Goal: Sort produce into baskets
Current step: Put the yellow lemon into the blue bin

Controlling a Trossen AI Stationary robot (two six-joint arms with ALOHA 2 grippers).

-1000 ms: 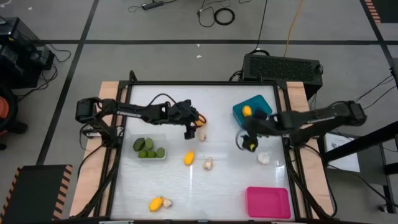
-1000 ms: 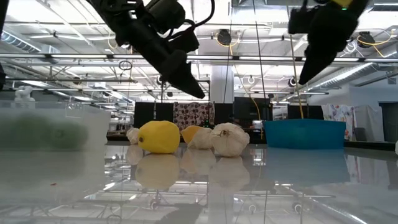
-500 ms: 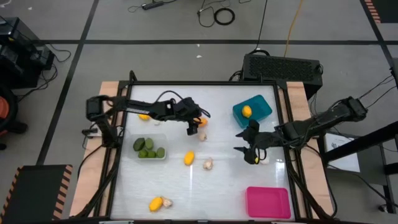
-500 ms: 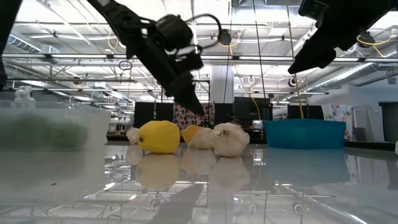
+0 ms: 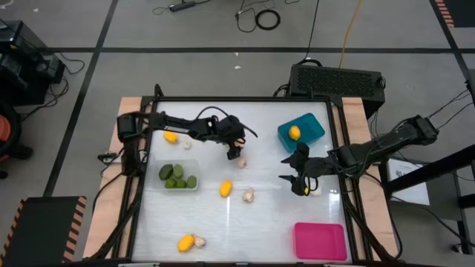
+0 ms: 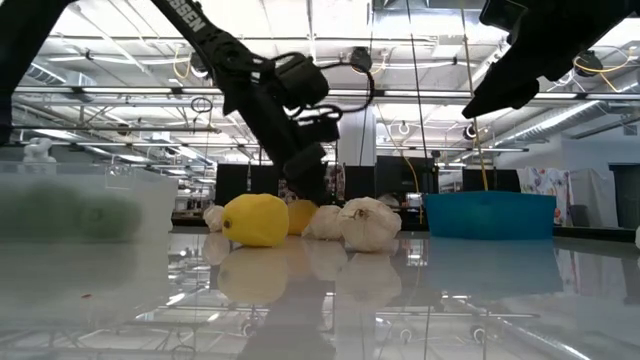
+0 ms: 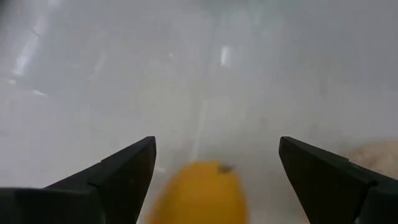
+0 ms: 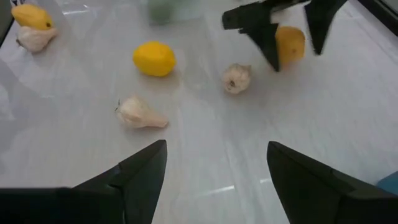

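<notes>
My left gripper is open and low over the table's far middle. Its fingers stand on either side of a yellow-orange piece without touching it; the piece also shows in the right wrist view. A garlic piece lies just beside it. My right gripper is open and empty, raised over the table's right side. The teal basket holds one yellow piece. The clear basket holds green pieces. The pink basket stands at the near right.
Loose on the table lie a yellow piece with a garlic piece in the middle, a yellow piece with a garlic piece at the near edge, and a yellow piece at the far left.
My left gripper has come down toward the table and gone a little toward the right edge, so that its open fingers now stand around the yellow-orange piece. My right gripper has gone toward the near edge, away from the teal basket, and then kept still.
</notes>
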